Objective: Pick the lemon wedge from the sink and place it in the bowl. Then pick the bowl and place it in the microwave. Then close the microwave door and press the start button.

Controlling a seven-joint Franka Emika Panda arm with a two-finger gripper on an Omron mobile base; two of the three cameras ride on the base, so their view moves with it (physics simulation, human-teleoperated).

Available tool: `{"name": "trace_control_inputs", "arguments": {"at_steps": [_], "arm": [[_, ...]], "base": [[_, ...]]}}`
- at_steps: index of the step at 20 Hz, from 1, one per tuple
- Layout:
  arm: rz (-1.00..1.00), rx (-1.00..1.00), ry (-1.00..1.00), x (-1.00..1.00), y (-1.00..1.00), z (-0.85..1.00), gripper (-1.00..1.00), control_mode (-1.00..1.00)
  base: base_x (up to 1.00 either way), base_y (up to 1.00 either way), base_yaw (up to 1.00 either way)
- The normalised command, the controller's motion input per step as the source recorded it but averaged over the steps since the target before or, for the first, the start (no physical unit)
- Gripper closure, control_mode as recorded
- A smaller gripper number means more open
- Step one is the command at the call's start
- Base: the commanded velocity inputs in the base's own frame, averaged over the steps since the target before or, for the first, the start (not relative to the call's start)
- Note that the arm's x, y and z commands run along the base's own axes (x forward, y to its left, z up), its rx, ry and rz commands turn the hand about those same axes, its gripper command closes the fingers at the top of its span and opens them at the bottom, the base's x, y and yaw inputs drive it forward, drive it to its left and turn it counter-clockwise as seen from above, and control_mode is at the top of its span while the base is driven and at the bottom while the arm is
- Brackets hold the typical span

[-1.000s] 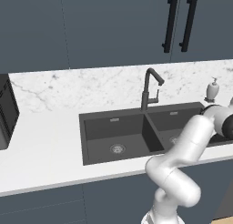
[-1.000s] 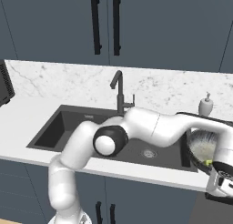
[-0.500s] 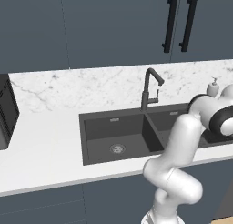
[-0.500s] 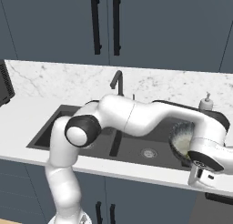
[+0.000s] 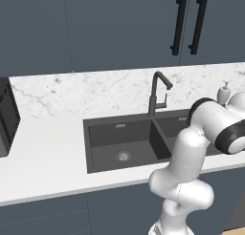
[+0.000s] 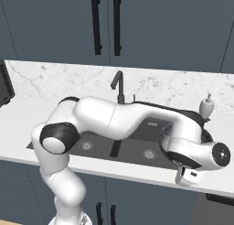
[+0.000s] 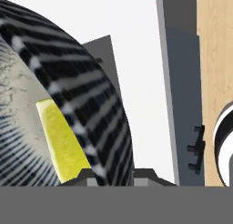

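Gripper (image 6: 186, 176) closed on the bowl (image 7: 68, 109) rim, apparently, over the right part of the sink (image 6: 137, 148) near its front rim. Lemon wedge (image 7: 63, 143) lies inside, long axis along the wall, tip toward frame top.

sink (image 5: 125, 144) — dark, double basin | faucet (image 5: 158, 93) behind | soap dispenser (image 5: 223, 93) — right
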Motion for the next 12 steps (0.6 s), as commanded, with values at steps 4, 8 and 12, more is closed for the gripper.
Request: {"name": "trace_control_inputs", "arguments": {"at_steps": [4, 8, 12], "arm": [[0.00, 0.00, 0.05, 0.08, 0.00, 0.07, 1.00, -1.00], [0.00, 0.00, 0.03, 0.01, 0.00, 0.21, 1.00, -1.00], [0.00, 0.00, 0.00, 0.00, 0.00, 0.26, 1.00, -1.00]], "base": [[0.00, 0.00, 0.00], [0.00, 0.00, 0.00], [0.00, 0.00, 0.00]]}}
